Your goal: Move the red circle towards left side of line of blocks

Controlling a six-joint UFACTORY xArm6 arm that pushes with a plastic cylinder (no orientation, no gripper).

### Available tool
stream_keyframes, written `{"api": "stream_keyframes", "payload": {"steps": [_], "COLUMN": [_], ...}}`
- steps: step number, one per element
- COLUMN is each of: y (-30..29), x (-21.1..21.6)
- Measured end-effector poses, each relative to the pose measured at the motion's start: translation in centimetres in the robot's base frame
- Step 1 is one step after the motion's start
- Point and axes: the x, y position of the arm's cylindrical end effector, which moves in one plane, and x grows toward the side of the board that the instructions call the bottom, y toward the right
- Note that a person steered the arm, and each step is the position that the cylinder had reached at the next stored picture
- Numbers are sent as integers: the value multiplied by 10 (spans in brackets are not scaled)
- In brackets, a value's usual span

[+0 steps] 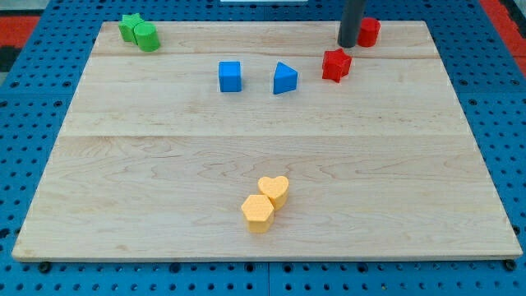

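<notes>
The red circle block (369,31) sits near the view's top right on the wooden board (164,181). My tip (348,44) rests just to its left, touching or nearly touching it. A red star block (336,65) lies just below the tip. To its left, a blue triangle block (285,78) and a blue cube block (231,76) form a rough line with it.
A green star block (129,26) and a green circle block (147,36) sit together at the view's top left. A yellow heart block (274,191) and a yellow hexagon block (258,213) touch near the view's bottom centre. Blue pegboard surrounds the board.
</notes>
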Motion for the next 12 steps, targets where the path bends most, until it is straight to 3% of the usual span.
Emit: {"api": "stream_keyframes", "payload": {"steps": [1,3,4,5,6,7,9,12], "y": [-25,-7,-3,96,144,124,32,-114], "x": [5,46,36,31,2,-38,-43,-17]}}
